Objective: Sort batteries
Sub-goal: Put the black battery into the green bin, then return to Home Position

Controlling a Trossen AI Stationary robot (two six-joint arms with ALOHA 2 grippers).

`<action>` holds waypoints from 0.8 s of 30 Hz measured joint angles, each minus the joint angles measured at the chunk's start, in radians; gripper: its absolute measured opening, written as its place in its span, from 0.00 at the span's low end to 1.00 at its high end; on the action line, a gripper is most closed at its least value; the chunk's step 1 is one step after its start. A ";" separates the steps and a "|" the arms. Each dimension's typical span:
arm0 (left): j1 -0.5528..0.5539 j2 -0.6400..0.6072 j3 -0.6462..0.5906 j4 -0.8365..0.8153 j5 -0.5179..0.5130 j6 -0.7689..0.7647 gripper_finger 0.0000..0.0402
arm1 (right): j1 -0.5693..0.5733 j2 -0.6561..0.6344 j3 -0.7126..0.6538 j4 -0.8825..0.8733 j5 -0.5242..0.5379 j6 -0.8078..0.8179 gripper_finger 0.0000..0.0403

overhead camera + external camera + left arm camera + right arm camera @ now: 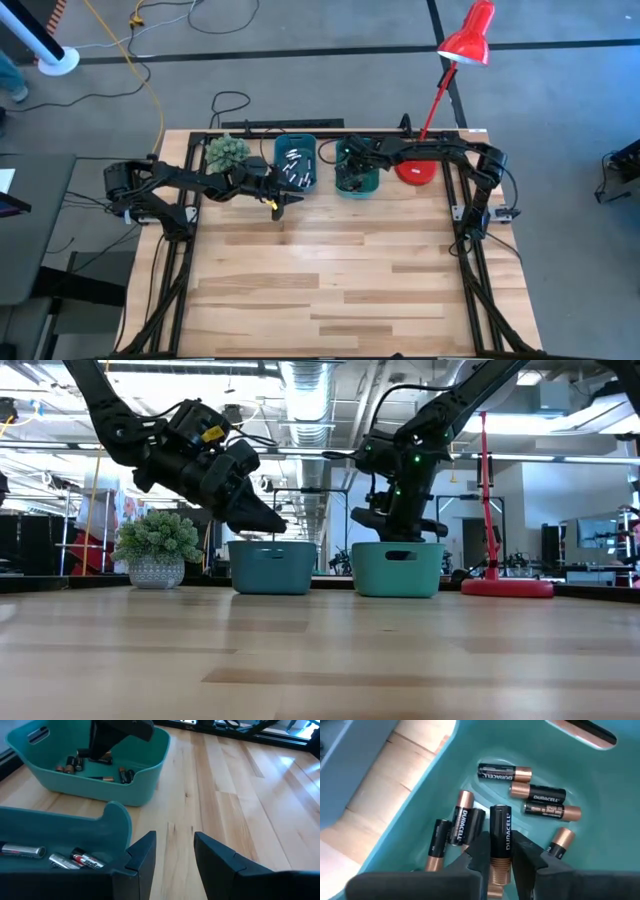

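Right tool (500, 857) is hanging inside the green bin (420, 810), fingers pinching a copper-topped battery (500, 840) — its long axis running straight between them, other cells just beyond.

Batteries (501, 834) lie sorted in two teal bins (297, 165).

Along the far edge of the desk (330, 290) stand four things in a row: a potted plant (227, 152) at the left, then one bin (296, 165), a second bin (357, 172) just to its right, and a lamp base (416, 172) beyond that. Batteries (293, 168) lie in the first bin; more batteries (535, 795) lie in the second. The right gripper (499, 857) reaches down inside the second bin, one battery (500, 837) between its jaws. The left gripper (281, 203) hangs just in front of the first bin.
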 joint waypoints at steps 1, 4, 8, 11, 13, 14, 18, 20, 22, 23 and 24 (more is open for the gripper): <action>0.000 0.000 0.000 0.001 0.000 0.000 0.32 | 0.000 0.000 0.000 -0.002 0.000 0.000 0.22; 0.000 0.000 0.000 0.003 0.000 -0.006 0.32 | 0.001 0.000 0.000 -0.005 0.000 0.000 0.26; 0.000 0.000 0.000 0.003 0.000 -0.007 0.32 | 0.001 0.000 0.000 -0.005 0.000 0.000 0.33; 0.000 0.000 0.000 0.003 -0.001 -0.008 0.32 | 0.001 0.000 0.000 -0.008 0.001 0.000 0.37; 0.000 0.000 0.000 0.003 -0.004 -0.008 0.32 | 0.001 -0.008 0.000 -0.027 0.001 0.000 0.39; 0.000 0.000 0.000 0.003 -0.006 -0.006 0.32 | 0.001 -0.015 0.000 -0.045 0.001 0.000 0.40; -0.001 0.000 0.000 0.003 -0.008 -0.013 0.32 | 0.003 -0.078 0.000 -0.094 0.001 -0.001 0.41; -0.003 0.000 0.000 0.004 -0.009 -0.013 0.32 | 0.013 -0.125 0.000 -0.091 0.004 -0.016 0.40; -0.004 0.000 0.000 0.004 -0.009 -0.016 0.32 | 0.033 -0.179 0.000 -0.091 0.005 -0.050 0.39; -0.004 -0.004 0.000 0.002 -0.009 -0.023 0.32 | 0.049 -0.204 0.000 -0.090 0.005 -0.075 0.39; -0.004 -0.013 0.000 -0.005 -0.009 -0.041 0.32 | 0.066 -0.230 0.000 -0.091 0.006 -0.106 0.38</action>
